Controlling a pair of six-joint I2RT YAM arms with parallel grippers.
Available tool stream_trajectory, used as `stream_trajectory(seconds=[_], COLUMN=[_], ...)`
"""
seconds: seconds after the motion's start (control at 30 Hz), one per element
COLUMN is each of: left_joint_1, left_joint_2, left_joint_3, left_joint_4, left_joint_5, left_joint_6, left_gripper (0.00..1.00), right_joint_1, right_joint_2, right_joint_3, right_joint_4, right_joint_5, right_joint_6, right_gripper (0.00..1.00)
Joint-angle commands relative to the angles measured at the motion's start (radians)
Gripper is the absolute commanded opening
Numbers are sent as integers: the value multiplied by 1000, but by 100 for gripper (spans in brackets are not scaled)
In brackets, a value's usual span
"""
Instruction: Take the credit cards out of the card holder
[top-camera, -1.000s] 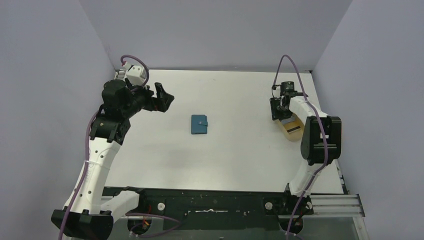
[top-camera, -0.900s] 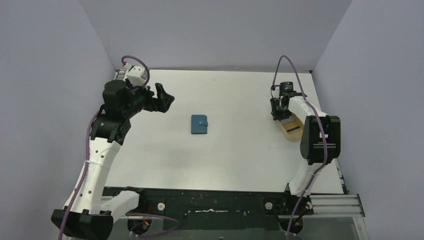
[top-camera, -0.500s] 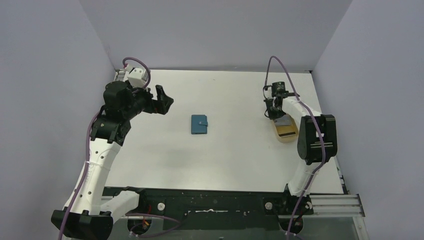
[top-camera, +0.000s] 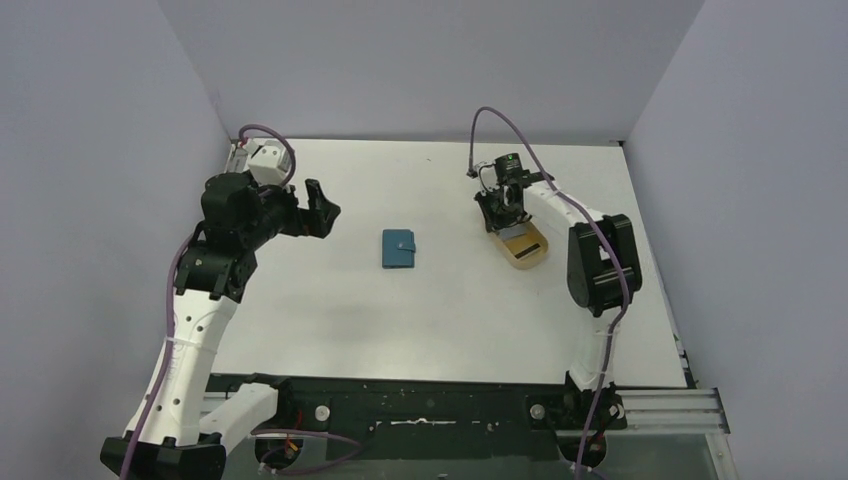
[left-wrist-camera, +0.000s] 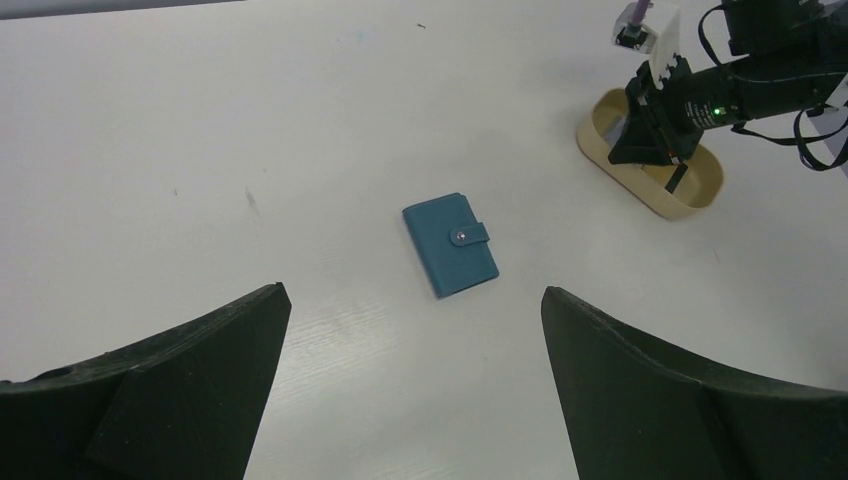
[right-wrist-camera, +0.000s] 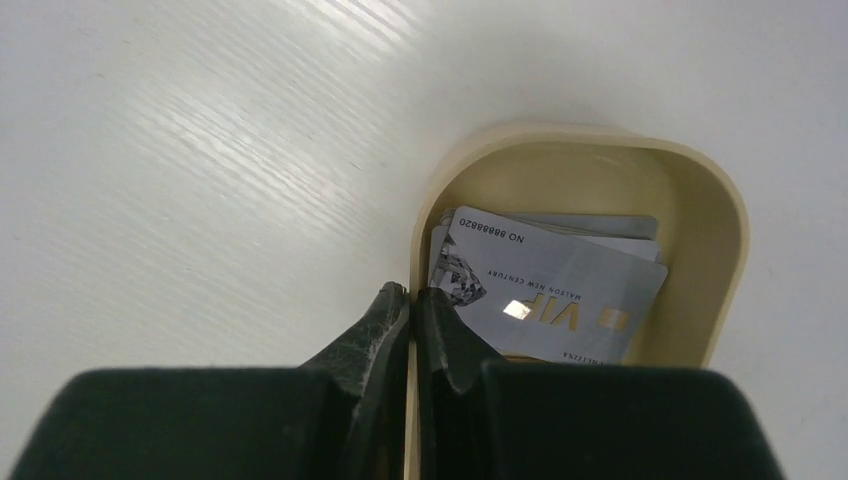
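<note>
Lying near the middle of the worktop (top-camera: 440, 320): card holder (top-camera: 400, 248), teal, folded shut, with its snap tab (left-wrist-camera: 468, 236) fastened over the right edge. Its long axis runs roughly from the near edge to the far edge, slightly skewed. No card shows at it, and whether any sits inside cannot be told.

Tray (top-camera: 540, 255), tan, oval: right of the card holder and apart from it, toward the far edge. Contents: credit cards (right-wrist-camera: 560, 290) in a small flat stack. The top one is whitish-grey with faint print; those beneath are mostly covered.

Right gripper (right-wrist-camera: 410, 300): fingers pinched together on the tray's wall, one outside and one inside, just beside a corner of the stack. It grips the tray, not a card.

Left gripper (top-camera: 318, 208): fingers spread wide with nothing between them, raised over the left part of the worktop. It points at the card holder, which sits ahead and centred between the fingers in the wrist view.

Assessment: the card holder lies between the two arms. The left gripper is free, but the snap tab faces away from it, toward the right arm. Unsnapping likely needs an approach across the long axis, from the tab side.
</note>
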Motion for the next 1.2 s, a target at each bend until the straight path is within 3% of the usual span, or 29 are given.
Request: stream_trajectory(seconds=[0.0,0.17,0.4,0.73,1.03,1.17], left_joint_1=[15,24,43,55,66,66], left_joint_2=[-35,-54,-77,-73,-74,-62], left_joint_3=[-1,-13,-28,-42,-47,-77], left_joint_4=[-4,-17,-45,-32,-35,-12], left_joint_5=[-27,-50,-58,-57,-48,-41], left_joint_6=[-8,-30,-35,-64,-71,-92], left_gripper=[97,97,97,97,97,97], right_joint_1=[55,142,228,304,289,285], right_joint_2=[106,223,254,310,377,362], right_joint_3=[198,366,404,544,627,629], right_joint_4=[-129,-251,-249,-493,-478,-427], right_joint_5=[-153,-186,-227,-309,-312,-295], right_joint_6=[-122,-273,-482,-974,-1027,-977], right_gripper=[0,0,0,0,0,16])
